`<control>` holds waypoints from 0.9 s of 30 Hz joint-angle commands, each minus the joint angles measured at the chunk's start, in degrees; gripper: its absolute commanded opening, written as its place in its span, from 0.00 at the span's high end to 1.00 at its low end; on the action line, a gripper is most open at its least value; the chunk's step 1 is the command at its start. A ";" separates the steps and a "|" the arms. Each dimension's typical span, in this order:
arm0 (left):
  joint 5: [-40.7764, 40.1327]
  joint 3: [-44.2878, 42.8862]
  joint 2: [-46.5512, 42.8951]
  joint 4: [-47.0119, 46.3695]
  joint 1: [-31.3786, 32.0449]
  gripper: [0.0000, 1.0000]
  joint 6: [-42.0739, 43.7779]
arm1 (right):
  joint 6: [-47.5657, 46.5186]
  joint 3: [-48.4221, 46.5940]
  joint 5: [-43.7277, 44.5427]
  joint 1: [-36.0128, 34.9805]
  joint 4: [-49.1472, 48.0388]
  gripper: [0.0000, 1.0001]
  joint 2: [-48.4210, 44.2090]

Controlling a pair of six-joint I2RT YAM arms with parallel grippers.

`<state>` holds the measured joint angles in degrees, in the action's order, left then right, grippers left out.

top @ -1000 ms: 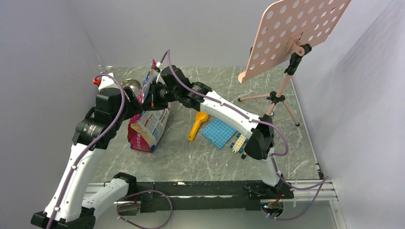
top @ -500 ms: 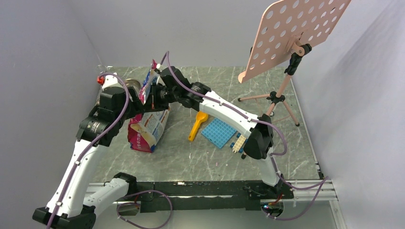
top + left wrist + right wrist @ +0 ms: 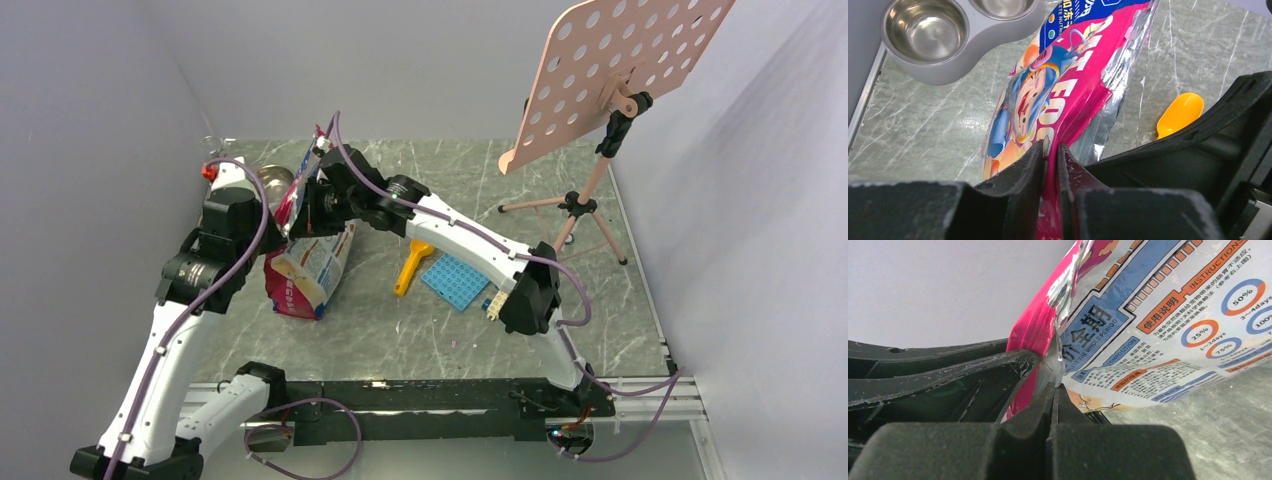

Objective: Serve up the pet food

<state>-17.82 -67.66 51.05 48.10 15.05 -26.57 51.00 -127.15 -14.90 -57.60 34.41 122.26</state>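
Note:
The pink cartoon-printed pouch (image 3: 303, 268) stands tilted on the grey table, held up by its top between the two arms. My left gripper (image 3: 1050, 156) is shut on the pouch's (image 3: 1058, 85) pink top edge. My right gripper (image 3: 1053, 392) is shut on the foil edge of the pouch (image 3: 1168, 330), on its printed back side. In the top view the left gripper (image 3: 283, 208) and the right gripper (image 3: 314, 205) meet at the pouch's top. The pet food is hidden inside the pouch. The orange-yellow scoop (image 3: 412, 265) lies to the pouch's right. The twin steel bowls (image 3: 948, 35) stand behind the pouch.
A blue studded plate (image 3: 455, 278) with small bricks lies to the right of the scoop (image 3: 1180, 112). A pink perforated stand (image 3: 620, 70) on a tripod (image 3: 575, 205) fills the far right. The bowls (image 3: 272, 180) sit at the far left, near the wall.
My left gripper has closed from open onto the pouch's top edge. The right gripper has barely moved, still holding the pouch's top.

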 commanded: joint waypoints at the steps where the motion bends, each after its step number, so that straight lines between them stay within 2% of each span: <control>1: -3.44 -0.16 -2.77 5.78 -1.53 0.83 1.45 | -2.14 -2.59 6.05 -0.51 6.08 1.00 -0.42; 10: -3.76 -1.68 -1.96 6.15 -1.72 0.86 -0.24 | -3.45 -3.81 8.62 -1.06 6.62 1.00 -0.68; 13: -0.80 -1.48 -1.40 5.97 -1.78 0.98 -1.87 | -3.70 -3.39 5.36 -1.19 3.43 1.00 -0.66; 15: 1.63 -1.34 -1.38 6.19 -1.74 1.00 -4.17 | -2.89 -2.61 3.18 -1.19 0.84 1.00 -0.57; 21: 5.11 -1.89 -3.30 6.69 -1.73 1.00 -8.41 | -1.77 -7.30 1.26 -1.08 0.72 0.67 2.90; 24: 7.43 -1.73 -4.54 6.29 -1.82 1.00 -9.59 | -0.76 -8.71 1.45 -1.06 1.11 0.62 4.39; 26: 8.50 -1.31 -5.50 5.90 -1.76 1.00 -9.86 | 0.07 -9.93 1.37 -1.13 1.76 0.62 6.02; 27: 8.66 -1.07 -5.95 5.87 -1.82 1.00 -9.90 | 0.35 -10.54 1.36 -1.11 2.19 0.66 6.59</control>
<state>-13.89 -67.79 48.62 50.17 13.08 -34.37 49.58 -133.51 -13.19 -58.76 37.67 126.28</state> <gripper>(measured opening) 0.012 0.378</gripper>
